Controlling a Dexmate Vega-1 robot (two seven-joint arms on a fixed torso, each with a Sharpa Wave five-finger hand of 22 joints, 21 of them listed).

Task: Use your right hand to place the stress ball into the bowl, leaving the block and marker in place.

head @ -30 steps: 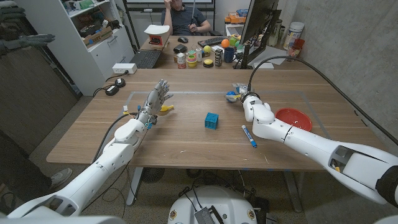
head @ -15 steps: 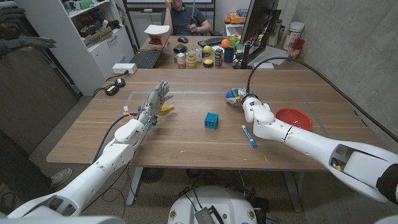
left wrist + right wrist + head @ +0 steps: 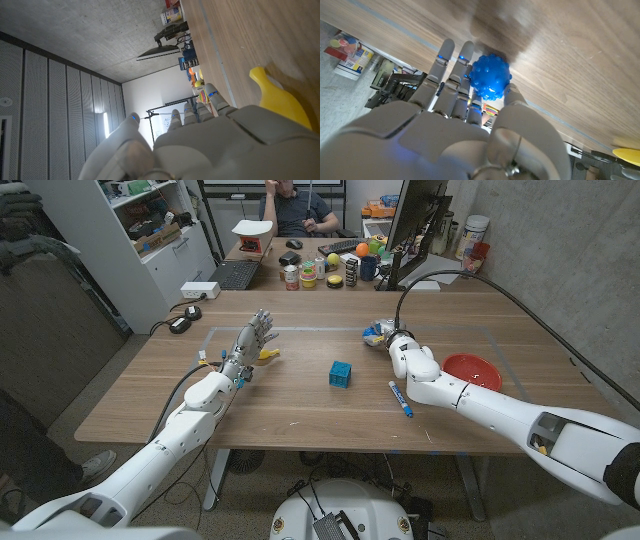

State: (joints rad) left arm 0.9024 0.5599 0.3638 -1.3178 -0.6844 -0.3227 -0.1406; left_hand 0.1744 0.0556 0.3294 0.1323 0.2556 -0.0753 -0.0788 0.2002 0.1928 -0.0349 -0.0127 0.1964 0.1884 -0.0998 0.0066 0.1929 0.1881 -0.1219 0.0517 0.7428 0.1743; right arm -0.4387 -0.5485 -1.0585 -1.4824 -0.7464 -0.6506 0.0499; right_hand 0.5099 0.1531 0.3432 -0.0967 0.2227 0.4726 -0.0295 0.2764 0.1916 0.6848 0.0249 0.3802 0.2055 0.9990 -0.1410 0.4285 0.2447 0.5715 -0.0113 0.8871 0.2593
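Right hand [image 3: 470, 125] closing on blue stress ball [image 3: 490, 77] on worktop [image 3: 300, 395]; red bowl [image 3: 472, 370] to right not yet reached; block [image 3: 341, 374], marker [image 3: 400, 398] undisturbed.

Wooden table [image 3: 300, 395], blue block [image 3: 341, 374] at centre, blue marker [image 3: 400, 398] at four o'clock, red bowl [image 3: 472, 370] at three o'clock, yellow object [image 3: 267, 353] at ten o'clock

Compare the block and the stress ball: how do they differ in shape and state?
The block is a cube with flat faces; the stress ball is round and bumpy. The block stands alone on the table, untouched; the stress ball sits against the right hand's fingers. Both are blue.
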